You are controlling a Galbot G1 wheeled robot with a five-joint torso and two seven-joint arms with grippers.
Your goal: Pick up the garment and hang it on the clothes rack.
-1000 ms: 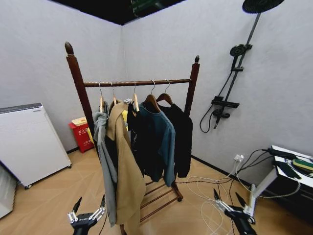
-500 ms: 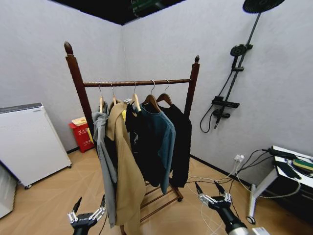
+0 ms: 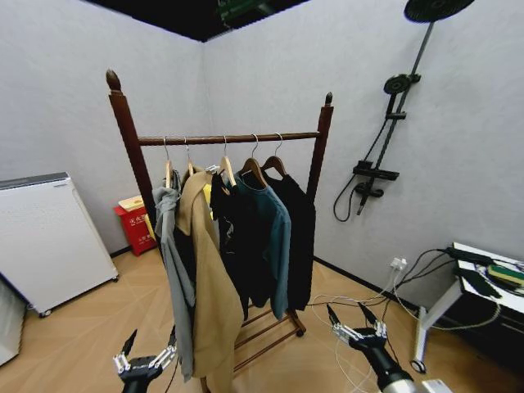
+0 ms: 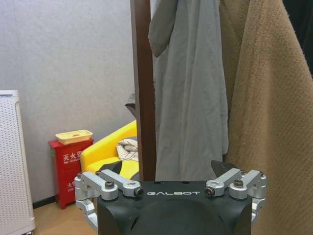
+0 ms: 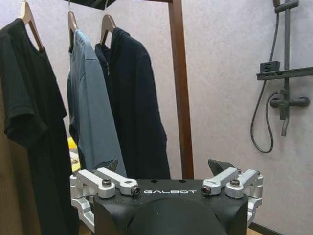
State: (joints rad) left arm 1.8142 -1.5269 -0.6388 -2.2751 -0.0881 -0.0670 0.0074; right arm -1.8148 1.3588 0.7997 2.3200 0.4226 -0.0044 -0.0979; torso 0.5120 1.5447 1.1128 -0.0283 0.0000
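Head view shows right gripper (image 3: 357,316) low, fingers spread, empty; left gripper (image 3: 151,342) likewise; black garment (image 3: 300,233) hangs on clothes rack (image 3: 229,139).

My left gripper (image 4: 172,188) sits low with its fingers (image 4: 100,188) spread wide apart and nothing between them, facing one dark reddish-brown post of the clothes rack (image 4: 143,93) that stands straight ahead. Just beside the post hangs a grey garment (image 4: 190,98), and next to that, touching it, a long tan coat (image 4: 266,112) that runs out of view; a sliver of black cloth (image 4: 299,24) shows at the far upper corner. Behind the post, against the pale wall, stand a red box (image 4: 69,169) with a cream tray (image 4: 73,136) on top, a yellow seat (image 4: 110,154) holding some crumpled cloth, and a white perforated cabinet (image 4: 13,161).
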